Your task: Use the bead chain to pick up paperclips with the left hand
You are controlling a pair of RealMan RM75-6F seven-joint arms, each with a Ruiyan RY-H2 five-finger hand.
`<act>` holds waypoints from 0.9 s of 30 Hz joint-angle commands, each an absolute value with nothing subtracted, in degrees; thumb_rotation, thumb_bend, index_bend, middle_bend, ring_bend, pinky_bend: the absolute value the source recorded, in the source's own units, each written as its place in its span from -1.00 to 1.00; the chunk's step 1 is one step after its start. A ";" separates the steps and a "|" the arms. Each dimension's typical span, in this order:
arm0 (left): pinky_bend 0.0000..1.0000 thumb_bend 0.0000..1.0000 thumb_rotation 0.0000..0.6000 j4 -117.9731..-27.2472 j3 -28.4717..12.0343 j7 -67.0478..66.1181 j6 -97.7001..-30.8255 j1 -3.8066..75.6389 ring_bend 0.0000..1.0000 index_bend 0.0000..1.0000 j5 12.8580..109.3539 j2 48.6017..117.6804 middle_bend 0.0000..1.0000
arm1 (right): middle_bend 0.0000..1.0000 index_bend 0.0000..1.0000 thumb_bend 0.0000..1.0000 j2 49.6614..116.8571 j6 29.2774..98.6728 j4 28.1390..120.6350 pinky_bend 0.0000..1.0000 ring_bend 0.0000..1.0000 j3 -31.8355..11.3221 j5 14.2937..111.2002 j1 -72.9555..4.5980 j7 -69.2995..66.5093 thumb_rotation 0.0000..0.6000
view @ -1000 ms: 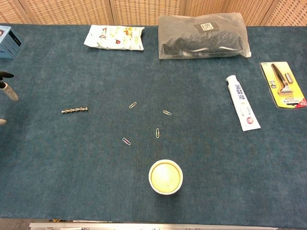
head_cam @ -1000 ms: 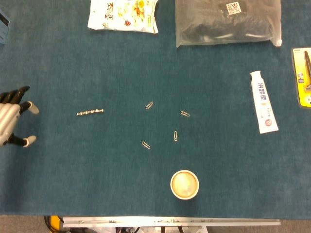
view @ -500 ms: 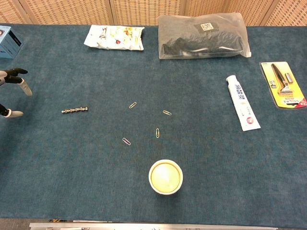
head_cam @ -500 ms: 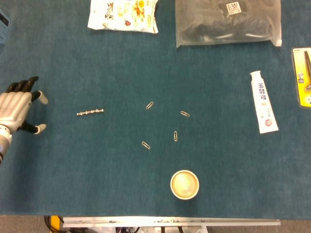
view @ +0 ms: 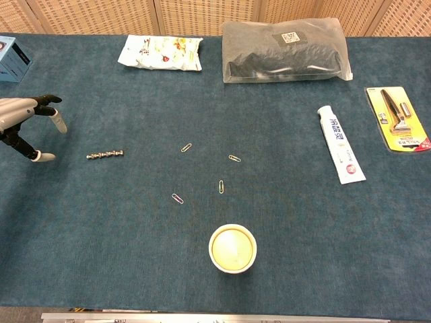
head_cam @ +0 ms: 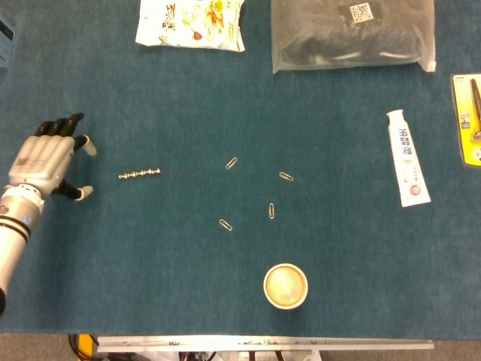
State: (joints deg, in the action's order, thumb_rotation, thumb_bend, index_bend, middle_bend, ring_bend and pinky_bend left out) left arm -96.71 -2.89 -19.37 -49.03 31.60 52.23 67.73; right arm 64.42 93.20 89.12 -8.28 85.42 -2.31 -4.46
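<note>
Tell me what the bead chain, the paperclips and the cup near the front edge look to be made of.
Bead chain: likely metal, its silvery beads glinting. Paperclips: thin bent wire, probably metal; too small to judge finish. Cup: seemingly paper, with a matte pale rim and a tan inside, though plastic is possible.

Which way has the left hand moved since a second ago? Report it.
Yes. The left hand has moved rightward toward the bead chain, which lies untouched.
</note>
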 commanded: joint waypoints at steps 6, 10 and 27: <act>-0.91 -0.63 1.00 -95.37 -2.75 -22.31 -49.86 33.75 -1.00 -0.31 47.10 71.52 -1.00 | -0.29 -0.12 0.27 63.97 94.38 89.31 -0.33 -0.60 -8.95 84.83 -1.66 -5.17 1.00; -0.90 -0.63 1.00 -94.55 -2.52 -23.29 -49.94 34.59 -1.00 -0.30 44.59 72.81 -1.00 | -0.29 -0.12 0.27 63.77 94.49 89.32 -0.33 -0.60 -9.08 84.70 -1.51 -5.54 1.00; -0.90 -0.63 1.00 -93.88 -3.43 -23.91 -54.65 35.45 -1.00 -0.46 41.96 78.05 -1.00 | -0.29 -0.12 0.27 62.75 96.44 89.66 -0.33 -0.60 -9.77 84.72 -0.33 -7.67 1.00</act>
State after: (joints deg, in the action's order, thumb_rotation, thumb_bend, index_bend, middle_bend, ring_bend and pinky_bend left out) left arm -94.02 -3.44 -23.86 -54.56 35.37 41.84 77.85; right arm 62.78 96.43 89.64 -9.75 84.69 -0.36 -7.64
